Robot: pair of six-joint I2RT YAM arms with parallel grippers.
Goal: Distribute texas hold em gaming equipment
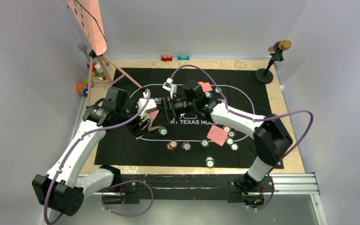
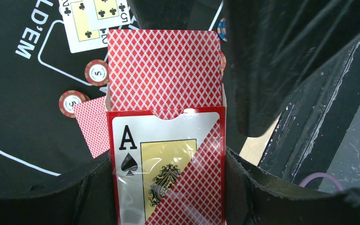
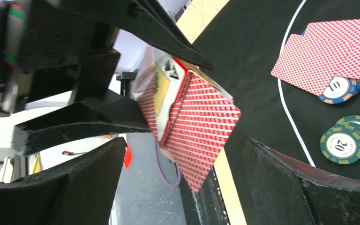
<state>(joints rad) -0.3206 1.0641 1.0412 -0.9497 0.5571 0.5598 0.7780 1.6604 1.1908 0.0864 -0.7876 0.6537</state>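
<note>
My left gripper (image 2: 166,161) is shut on a red card box (image 2: 166,164) with an ace of spades on its face. A stack of red-backed cards (image 2: 164,70) sticks out of the box's open end. In the top view the box (image 1: 153,116) hangs over the mat's left half. My right gripper (image 3: 183,154) is open and faces it, with the corner of the cards (image 3: 201,126) between its fingers (image 3: 286,187), untouched. Red-backed cards (image 1: 217,135) and several chips (image 1: 186,146) lie on the black mat (image 1: 122,145). Face-up cards (image 2: 93,18) and red chips (image 2: 97,72) lie below the box.
A pink pegboard on a tripod (image 1: 86,23) stands at the back left, with toy blocks (image 1: 96,70) beside it. More blocks (image 1: 167,58) lie at the back edge. A microphone stand (image 1: 267,70) stands at the back right. Green chips (image 3: 347,140) lie near a card pair (image 3: 328,56).
</note>
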